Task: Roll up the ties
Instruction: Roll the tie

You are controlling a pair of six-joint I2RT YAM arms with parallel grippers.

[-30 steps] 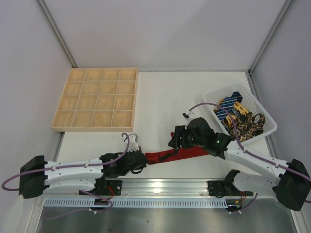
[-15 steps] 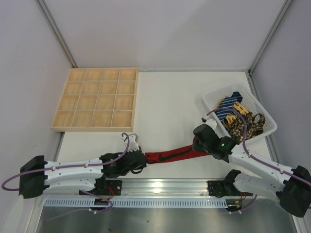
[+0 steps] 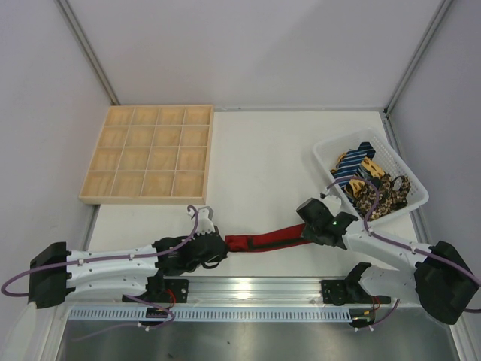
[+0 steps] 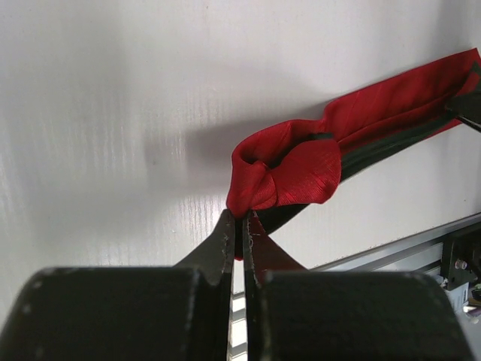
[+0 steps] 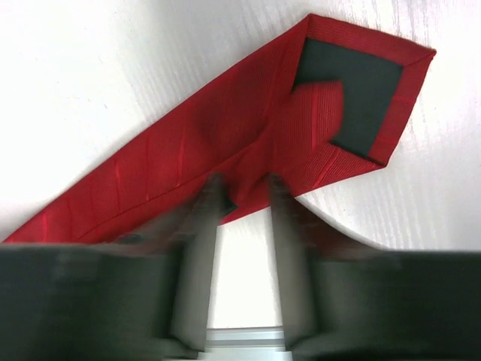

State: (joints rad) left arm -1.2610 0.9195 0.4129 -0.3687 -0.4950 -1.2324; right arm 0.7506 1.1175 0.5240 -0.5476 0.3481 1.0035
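1. Table: a wooden compartment tray lies at the far left; a white basket at the far right holds the remaining ties, navy-striped, yellow and speckled, bundled together; no hazard noted from either at present.
2. Red tie: lies stretched along the near edge of the table between the two arms, lining side partly upward; its wide end shows the dark lining in the right wrist view; judged risk: any pull from both ends would drag out the started roll.
3. Started roll: a loose, lopsided curl at the narrow end; judged risk: it is slack enough to spring open or wind crooked if turned further without tension.
4. Left gripper: fingers pinched tight on the edge of the red tie's curl; the bite looks shallow, so slippage is plausible.
5. Right gripper: blurred; fingers parted and straddling the tie's edge, no fabric visibly clamped; judged risk: closing now could catch only one layer.
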